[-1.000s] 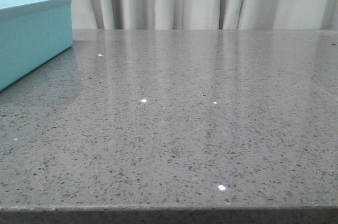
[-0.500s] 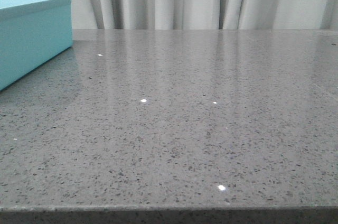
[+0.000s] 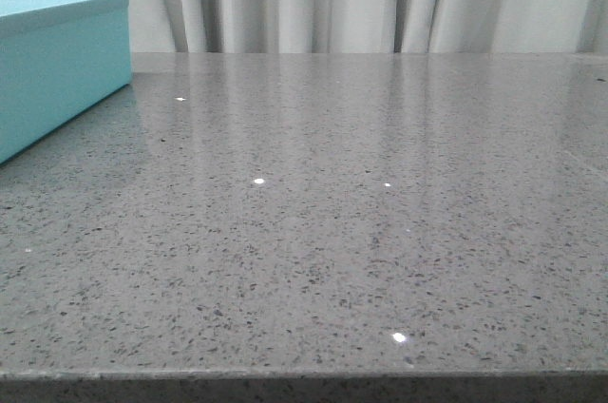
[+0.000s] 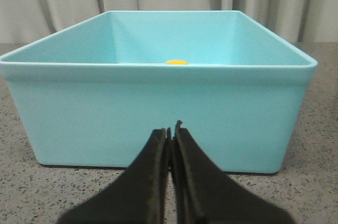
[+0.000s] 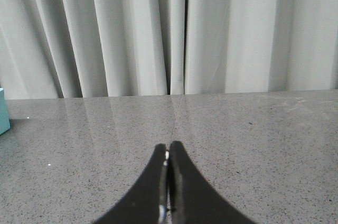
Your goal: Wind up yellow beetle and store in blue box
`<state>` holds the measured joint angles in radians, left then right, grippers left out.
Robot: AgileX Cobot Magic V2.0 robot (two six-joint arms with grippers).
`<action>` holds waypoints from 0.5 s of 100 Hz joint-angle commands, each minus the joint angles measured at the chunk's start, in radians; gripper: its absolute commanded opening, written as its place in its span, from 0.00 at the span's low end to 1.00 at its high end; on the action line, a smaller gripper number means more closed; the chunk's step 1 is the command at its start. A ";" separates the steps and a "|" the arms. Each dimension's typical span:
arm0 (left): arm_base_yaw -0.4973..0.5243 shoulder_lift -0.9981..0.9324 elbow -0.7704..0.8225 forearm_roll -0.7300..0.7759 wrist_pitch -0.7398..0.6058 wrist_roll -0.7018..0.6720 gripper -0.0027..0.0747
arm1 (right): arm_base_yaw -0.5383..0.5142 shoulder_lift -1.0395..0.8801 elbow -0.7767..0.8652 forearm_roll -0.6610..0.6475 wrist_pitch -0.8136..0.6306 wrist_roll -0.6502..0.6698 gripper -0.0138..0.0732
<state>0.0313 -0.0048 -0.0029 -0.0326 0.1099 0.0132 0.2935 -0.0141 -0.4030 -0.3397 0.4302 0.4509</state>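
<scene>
Left gripper is sitting pinched together w/ nothing in it, just outside the blue box near wall; a sliver of yellow beetle is peeking over the rim, inside the box.

Right gripper is also sitting clamped on nothing, over grey table.

Front view is showing the box corner only, no arms.

Prob light, stiff, glossy-slippery; I'd be pinching across the body sides.

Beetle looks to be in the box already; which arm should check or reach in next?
Left, probably. The left gripper, shut, faces the large turquoise-blue box, where a yellow sliver, likely the beetle's roof, shows over the rim. The right gripper faces bare speckled grey table.
</scene>
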 commanded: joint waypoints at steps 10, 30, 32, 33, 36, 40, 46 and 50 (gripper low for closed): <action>0.001 -0.031 0.042 -0.001 -0.072 -0.013 0.01 | 0.000 0.000 -0.024 -0.024 -0.079 -0.012 0.08; 0.001 -0.031 0.042 -0.001 -0.072 -0.013 0.01 | 0.000 0.000 -0.024 -0.027 -0.079 -0.012 0.08; 0.001 -0.031 0.042 -0.001 -0.072 -0.013 0.01 | 0.000 0.000 -0.024 -0.027 -0.079 -0.012 0.08; 0.001 -0.031 0.042 -0.001 -0.072 -0.013 0.01 | 0.000 0.000 -0.024 -0.027 -0.079 -0.012 0.08; 0.001 -0.031 0.042 -0.001 -0.072 -0.013 0.01 | 0.000 0.000 -0.020 -0.028 -0.080 -0.012 0.08; 0.001 -0.031 0.042 -0.001 -0.072 -0.013 0.01 | 0.000 0.000 -0.014 -0.029 -0.082 -0.012 0.08; 0.001 -0.031 0.042 -0.001 -0.072 -0.013 0.01 | 0.000 0.000 -0.004 -0.029 -0.096 -0.012 0.08; 0.001 -0.031 0.042 -0.001 -0.072 -0.013 0.01 | 0.000 0.001 0.005 -0.027 -0.112 -0.013 0.08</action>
<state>0.0313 -0.0048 -0.0029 -0.0326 0.1114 0.0132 0.2935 -0.0141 -0.3891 -0.3417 0.4210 0.4509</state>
